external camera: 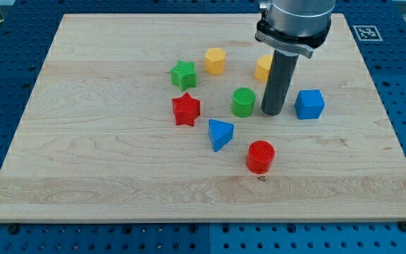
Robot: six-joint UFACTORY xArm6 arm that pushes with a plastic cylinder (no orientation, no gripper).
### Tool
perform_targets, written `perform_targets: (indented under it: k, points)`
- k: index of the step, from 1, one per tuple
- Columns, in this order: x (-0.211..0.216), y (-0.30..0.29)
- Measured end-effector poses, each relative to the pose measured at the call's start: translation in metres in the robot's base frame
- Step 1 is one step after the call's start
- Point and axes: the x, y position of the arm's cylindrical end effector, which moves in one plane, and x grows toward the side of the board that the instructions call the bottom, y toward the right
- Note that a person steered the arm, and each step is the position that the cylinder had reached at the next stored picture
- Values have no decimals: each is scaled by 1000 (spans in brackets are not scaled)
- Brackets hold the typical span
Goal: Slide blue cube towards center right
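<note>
Between green cylinder (243,102) and blue cube (309,104), my tip (273,112).

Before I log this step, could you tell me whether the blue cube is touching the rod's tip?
Apart: a strip of bare board shows between my tip and the blue cube to its right.

1. The pale wooden board (104,169) lies on a blue perforated bench (5,42).
2. On the board: green star block (183,74), yellow hexagonal block (215,61), a part-hidden yellow block (262,68), red star block (186,109).
3. Also green cylinder (243,102), blue cube (309,104), blue triangular block (220,134), red cylinder (261,156).
4. My tip (272,113) rests between green cylinder and blue cube.
</note>
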Motion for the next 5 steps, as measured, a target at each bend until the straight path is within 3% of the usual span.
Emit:
perform_targets:
  k: [3,5]
  points:
    - [11,44]
    - [54,60]
